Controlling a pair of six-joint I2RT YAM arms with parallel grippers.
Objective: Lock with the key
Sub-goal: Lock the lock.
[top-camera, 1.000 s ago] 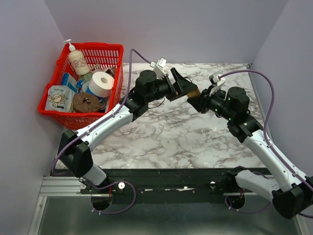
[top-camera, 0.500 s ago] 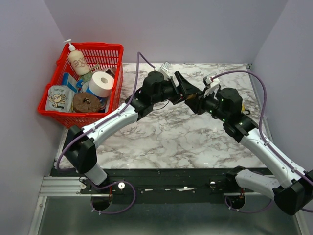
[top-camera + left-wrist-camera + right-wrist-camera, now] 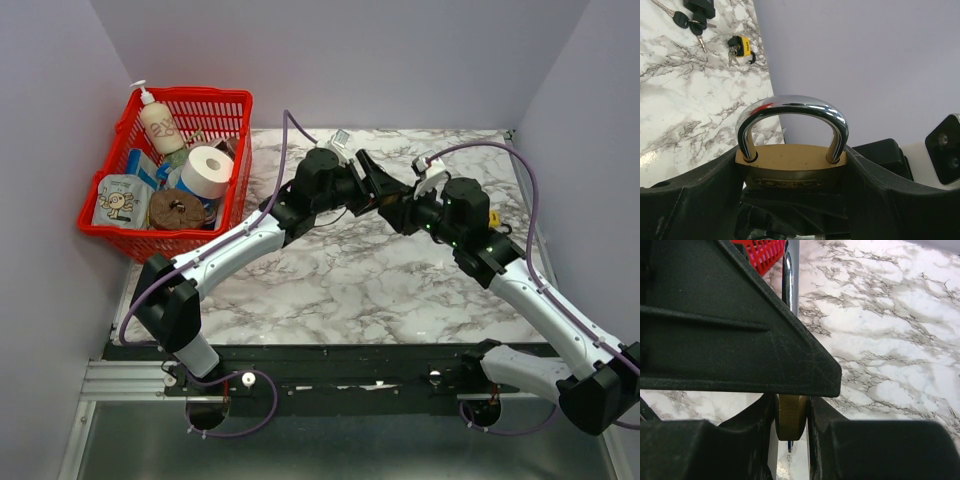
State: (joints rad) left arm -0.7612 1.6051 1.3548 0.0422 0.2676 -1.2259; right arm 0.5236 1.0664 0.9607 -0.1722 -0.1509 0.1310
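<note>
Here the lock [image 3: 790, 167] hangs mid-frame, pinched tight by the left claw [image 3: 380, 187] and the right claw [image 3: 790, 430]. It looks heavy, hard and slippery: hold its body, not the loop [image 3: 790, 106].

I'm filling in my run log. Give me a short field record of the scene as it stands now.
held item: brass padlock, chrome shackle looks seated in both holes
left gripper: clamped on the padlock's sides
right gripper: fingers appear to pinch the body's flat faces
key in padlock: cannot tell, keyway hidden
table: small yellow padlock with keys, black-headed keys nearby
red basket: far left, full
</note>
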